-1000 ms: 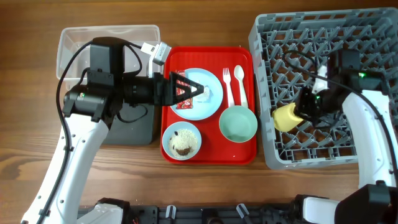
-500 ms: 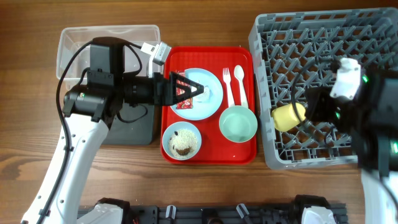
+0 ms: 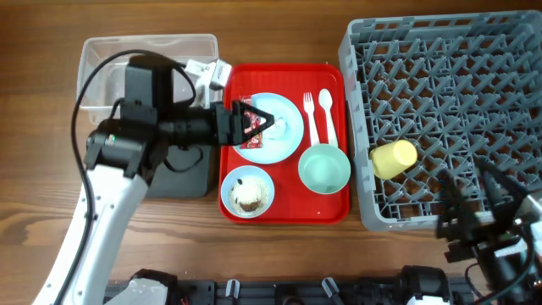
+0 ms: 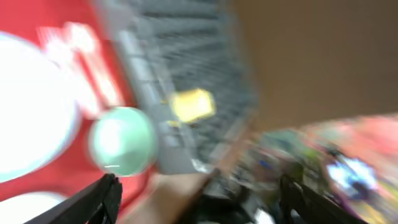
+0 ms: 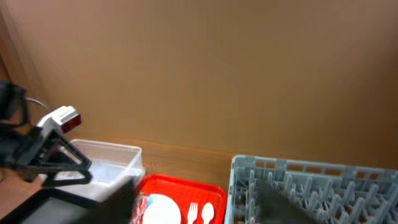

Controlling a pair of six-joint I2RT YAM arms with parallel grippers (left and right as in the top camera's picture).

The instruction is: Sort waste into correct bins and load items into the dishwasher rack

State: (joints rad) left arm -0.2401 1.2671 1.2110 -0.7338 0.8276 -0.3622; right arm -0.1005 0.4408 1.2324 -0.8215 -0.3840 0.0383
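Note:
My left gripper (image 3: 254, 124) hovers over the light blue plate (image 3: 286, 142) on the red serving tray, open, with nothing between its fingers; its wrist view is blurred. A white tissue (image 3: 290, 127) lies on the plate. The small blue bowl (image 3: 247, 191) holds food scraps. The mint-green bowl (image 3: 323, 169), fork (image 3: 310, 113) and spoon (image 3: 327, 110) lie on the tray. The yellow cup (image 3: 393, 158) lies on its side in the grey dishwasher rack (image 3: 440, 51). My right gripper (image 3: 481, 203) is open and empty at the front right.
The clear tub (image 3: 102, 51) stands at the back left, with the black tray (image 3: 182, 174) in front of it under my left arm. The red serving tray (image 3: 288, 212) lies between the bins and the rack. The right wrist view shows the tub (image 5: 106, 155) and rack (image 5: 311, 174).
My right arm has let go of the yellow cup and pulled back out of the rack to the front right. The cup stays in the rack. My left gripper has shifted slightly.

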